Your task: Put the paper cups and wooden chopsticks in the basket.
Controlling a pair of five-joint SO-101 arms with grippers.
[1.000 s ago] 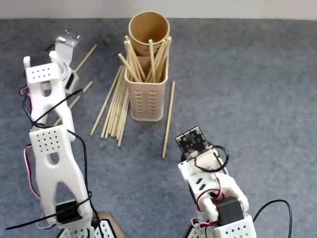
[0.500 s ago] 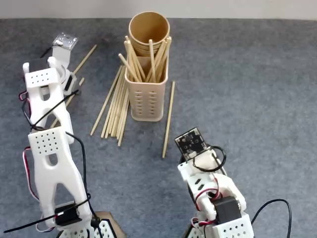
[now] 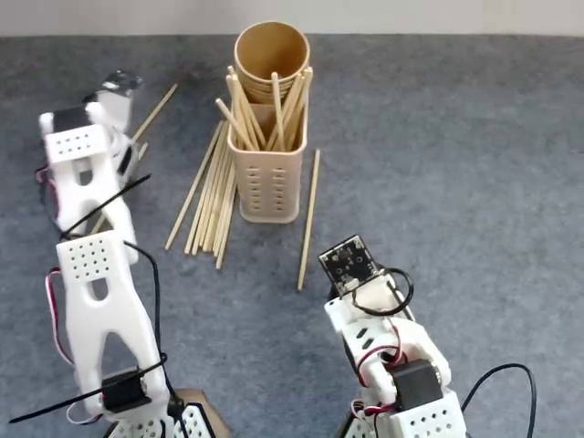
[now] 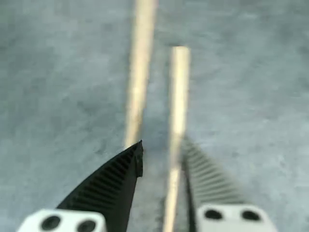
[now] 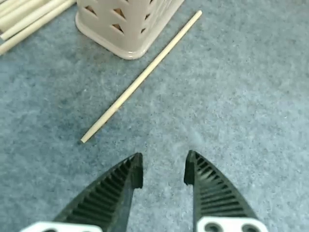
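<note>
Up close, your left gripper has fingers parted astride a pale wooden chopstick. Your right gripper: fingers apart, empty.

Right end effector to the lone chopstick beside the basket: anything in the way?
Nothing visible. Bare grey mat lies between the open right end effector and the chopstick; the basket stands beyond the chopstick, not before it.
</note>
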